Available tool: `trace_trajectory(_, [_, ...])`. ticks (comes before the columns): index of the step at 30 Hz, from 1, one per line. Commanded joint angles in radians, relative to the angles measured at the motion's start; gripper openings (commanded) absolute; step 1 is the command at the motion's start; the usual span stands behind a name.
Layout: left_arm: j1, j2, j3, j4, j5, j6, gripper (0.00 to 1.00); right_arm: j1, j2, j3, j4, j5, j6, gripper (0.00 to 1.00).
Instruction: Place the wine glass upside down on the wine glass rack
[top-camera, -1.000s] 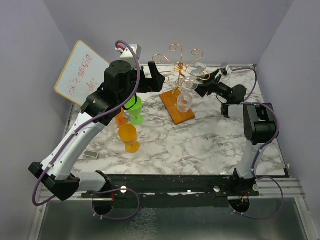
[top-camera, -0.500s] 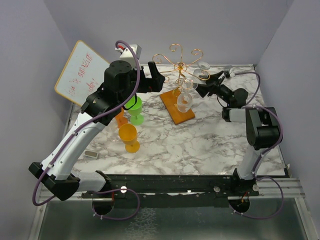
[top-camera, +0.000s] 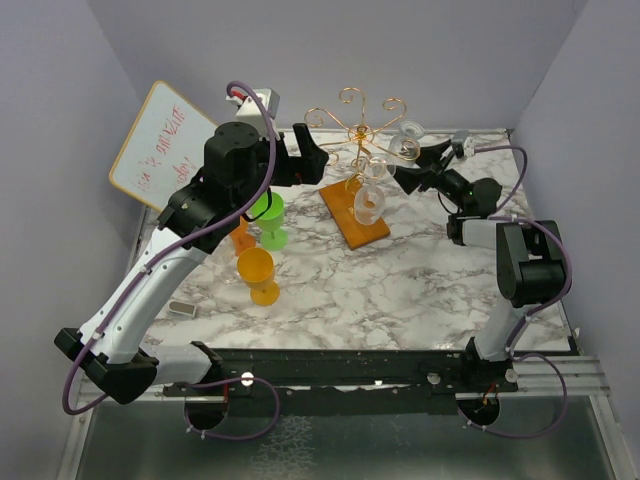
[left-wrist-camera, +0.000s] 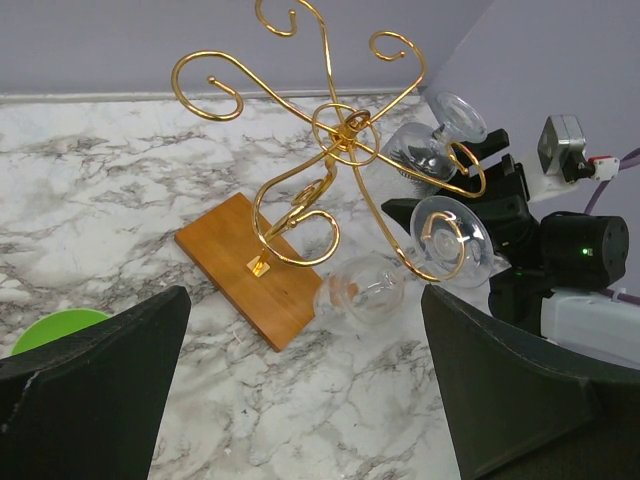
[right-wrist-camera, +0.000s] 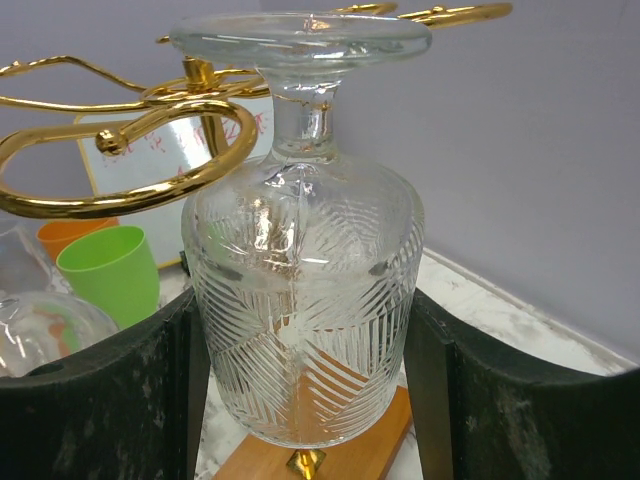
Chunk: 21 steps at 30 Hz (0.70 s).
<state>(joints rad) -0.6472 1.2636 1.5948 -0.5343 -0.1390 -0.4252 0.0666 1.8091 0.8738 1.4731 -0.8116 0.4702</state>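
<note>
Holding the wine glass (right-wrist-camera: 305, 290) upside down by its bowl, right gripper (top-camera: 408, 160) has the stem just beside a gold curl of the wine glass rack (left-wrist-camera: 345, 135); best to slide the stem fully into the curl, foot above the wire, then lower gently. Left gripper (left-wrist-camera: 310, 395) gapes wide, empty

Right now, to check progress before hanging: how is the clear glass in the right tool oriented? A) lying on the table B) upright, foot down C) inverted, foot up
C: the wine glass gripped in the right tool has its foot on top, bowl below.
</note>
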Motion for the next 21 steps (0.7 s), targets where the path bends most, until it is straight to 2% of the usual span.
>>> trace_trajectory(1, [0.008, -0.024, -0.012, -0.007, 0.004, -0.001, 0.99, 0.011, -0.018, 0.040, 0.284, -0.118, 0.012, 0.01])
trace_trajectory(11, [0.009, -0.023, -0.013, -0.007, 0.002, -0.004, 0.99, 0.026, -0.016, 0.071, 0.283, -0.221, 0.046, 0.01])
trace_trajectory(21, [0.010, -0.029, -0.023, -0.007, -0.007, -0.003, 0.99, 0.026, -0.072, -0.008, 0.283, -0.213, 0.017, 0.01])
